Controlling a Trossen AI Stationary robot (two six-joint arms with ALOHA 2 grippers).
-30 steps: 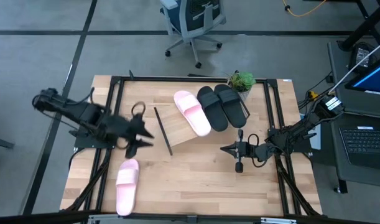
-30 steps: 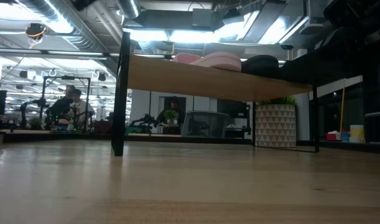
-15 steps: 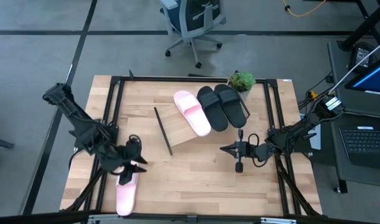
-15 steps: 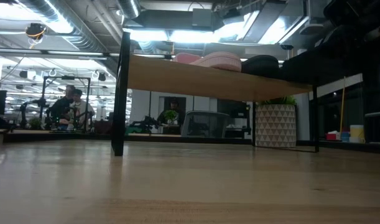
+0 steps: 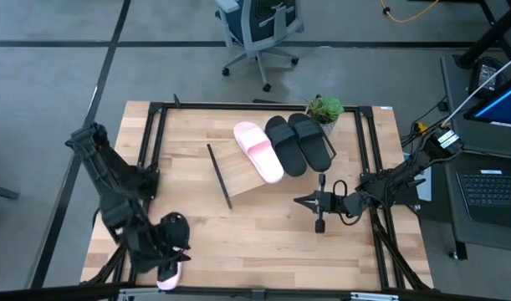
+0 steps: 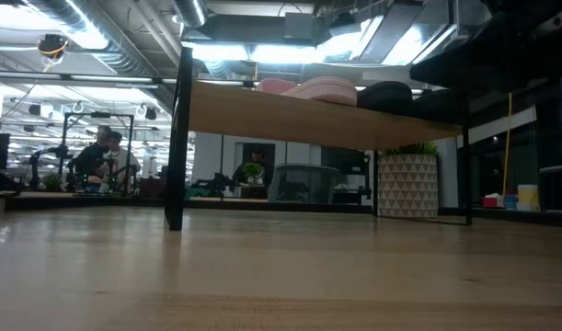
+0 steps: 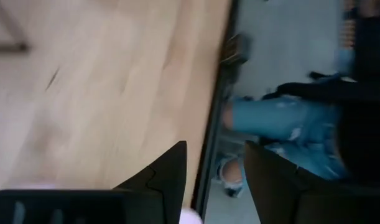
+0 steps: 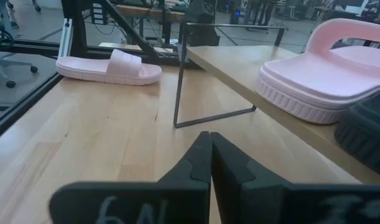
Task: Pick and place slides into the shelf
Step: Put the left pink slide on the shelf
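The shelf [image 5: 251, 171] is a slanted light-wood board with thin black end rods, standing mid-table. One pink slide [image 5: 259, 152] and two black slides [image 5: 287, 146] [image 5: 312, 139] lie side by side on it. The other pink slide [image 5: 166, 280] lies flat on the table near the near-left corner, mostly hidden under my left arm. My left gripper [image 5: 173, 249] is over that slide, open [image 7: 214, 180]. My right gripper [image 5: 309, 202] hovers shut just right of the shelf's low edge [image 8: 208, 155], touching nothing. In the right wrist view the loose pink slide [image 8: 109, 67] shows beyond the shelf's rod [image 8: 179, 74]. My left gripper stands over the loose pink slide, with a pale pink patch [image 7: 190, 216] showing between its fingers. The arm hides the slide in the high view, and I cannot tell whether the fingers touch it.
A small potted plant [image 5: 325, 109] stands at the far edge behind the shelf. Black frame rails [image 5: 150, 150] run along the table's left and right sides. A person in jeans [image 7: 283, 121] stands beyond the table edge near my left gripper. Bare wood [image 5: 272, 242] lies between the arms.
My left arm has swung from beside the shelf's left end toward the table's near-left corner, coming over the loose pink slide and covering most of it. The slides on the shelf have stayed put.
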